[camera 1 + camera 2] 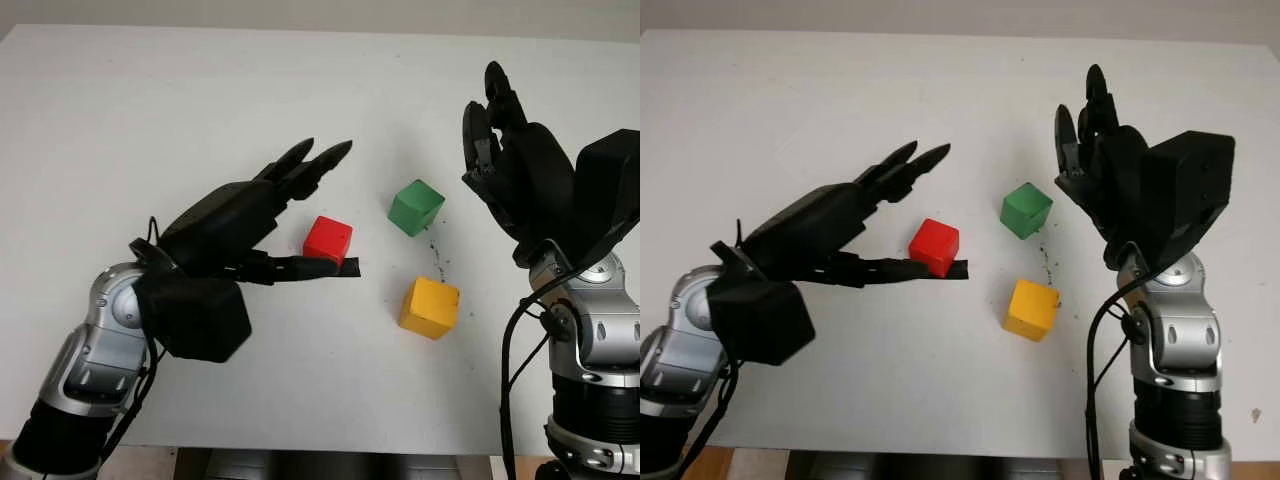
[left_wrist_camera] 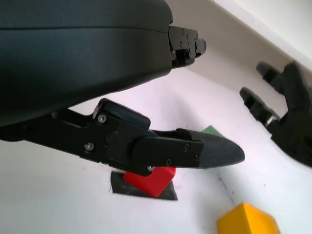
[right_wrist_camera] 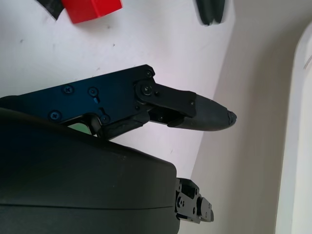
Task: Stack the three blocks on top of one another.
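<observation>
Three blocks lie apart on the white table [image 1: 200,90]: a red block [image 1: 328,240] in the middle, a green block [image 1: 416,207] to its right and a little farther back, and a yellow block [image 1: 430,307] nearer me. My left hand [image 1: 335,208] is open and hovers just left of the red block. Its thumb [image 2: 195,153] reaches along the block's near side, while its fingers [image 1: 318,165] point past the far side; it holds nothing. My right hand [image 1: 485,110] is open and raised to the right of the green block, fingers pointing level toward the table's far edge.
A small black patch [image 2: 119,183] lies on the table under the red block. The table's far edge [image 1: 320,35] runs along the back, and its near edge [image 1: 330,452] is close to my arms.
</observation>
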